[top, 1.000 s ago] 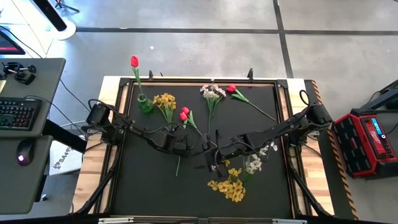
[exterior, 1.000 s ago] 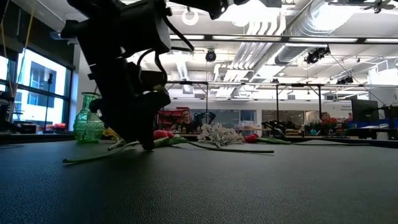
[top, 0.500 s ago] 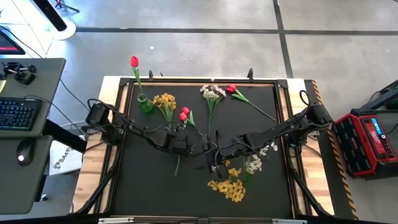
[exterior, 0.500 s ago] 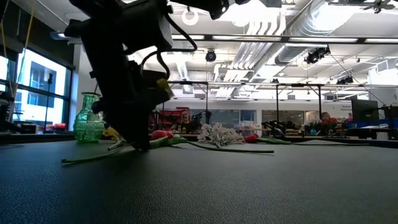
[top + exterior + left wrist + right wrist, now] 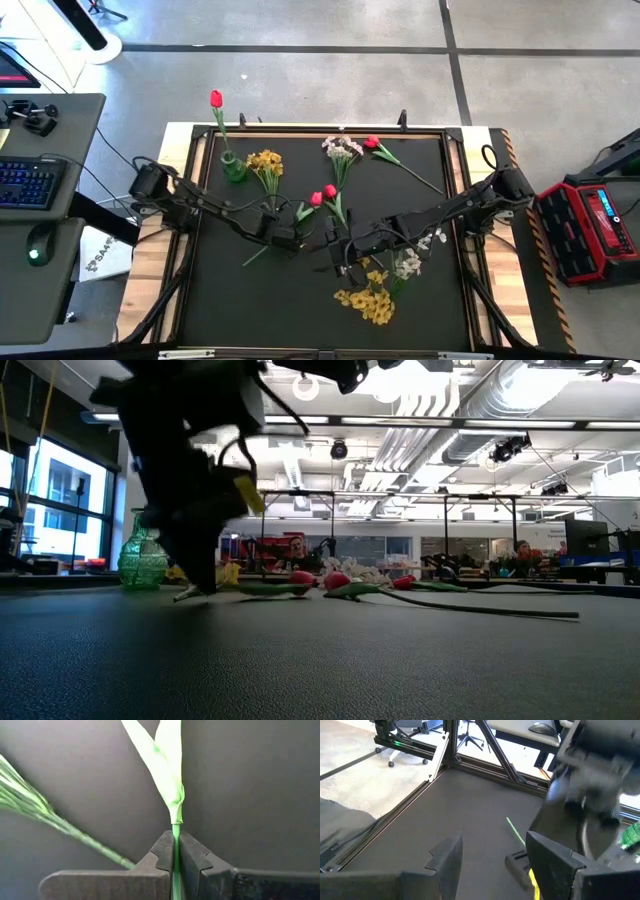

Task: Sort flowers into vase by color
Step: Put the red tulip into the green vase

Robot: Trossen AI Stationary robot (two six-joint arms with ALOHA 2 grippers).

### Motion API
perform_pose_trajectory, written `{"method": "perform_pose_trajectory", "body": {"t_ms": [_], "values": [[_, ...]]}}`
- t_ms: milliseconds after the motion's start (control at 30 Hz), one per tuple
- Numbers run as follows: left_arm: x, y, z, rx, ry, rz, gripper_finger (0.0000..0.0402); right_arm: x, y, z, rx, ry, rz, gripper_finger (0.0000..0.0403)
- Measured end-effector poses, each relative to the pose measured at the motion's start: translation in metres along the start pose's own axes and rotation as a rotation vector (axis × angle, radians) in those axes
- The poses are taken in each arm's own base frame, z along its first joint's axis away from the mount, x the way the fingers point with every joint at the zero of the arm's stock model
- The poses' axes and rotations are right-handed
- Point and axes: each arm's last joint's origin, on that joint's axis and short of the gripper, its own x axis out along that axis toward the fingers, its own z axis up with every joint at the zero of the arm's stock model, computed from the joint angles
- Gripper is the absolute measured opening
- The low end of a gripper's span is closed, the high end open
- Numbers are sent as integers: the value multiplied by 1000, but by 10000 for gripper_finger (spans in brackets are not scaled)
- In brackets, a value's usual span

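Green tulip stem [image 5: 175, 840] is clamped tight in my left fingers [image 5: 175, 851]; my right fingers [image 5: 492, 857] stand open, empty. Lift vertically, avoiding neighbouring yellow flowers [image 5: 266, 163].

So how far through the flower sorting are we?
Done: one red tulip stands in the green glass vase. In hand: the left gripper, jaws shut on the green stem of a red tulip. Left: two more red tulips, two yellow sprays and whitish sprays on the black mat.
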Motion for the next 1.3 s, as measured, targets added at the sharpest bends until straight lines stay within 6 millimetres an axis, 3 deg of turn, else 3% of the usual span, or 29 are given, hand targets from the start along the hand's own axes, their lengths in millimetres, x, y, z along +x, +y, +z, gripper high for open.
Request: {"method": "perform_pose_trajectory", "body": {"t_ms": [167, 333, 600, 900, 1300], "values": [[-29, 12, -1, -33, -119, -41, 1, 0, 2, 0, 2, 0, 4, 204], [-54, 34, -16, -115, -275, -112, 1, 0, 2, 0, 1, 0, 4, 204], [-89, 55, -26, -118, -646, -220, 0, 0, 2, 1, -2, -9, 2, 204], [-120, 77, -12, -122, -893, -112, 0, 0, 1, 3, 4, -28, -2, 204], [-162, 145, 2, -50, -1056, 125, 0, 0, 1, 3, 0, -28, -2, 204]]}}
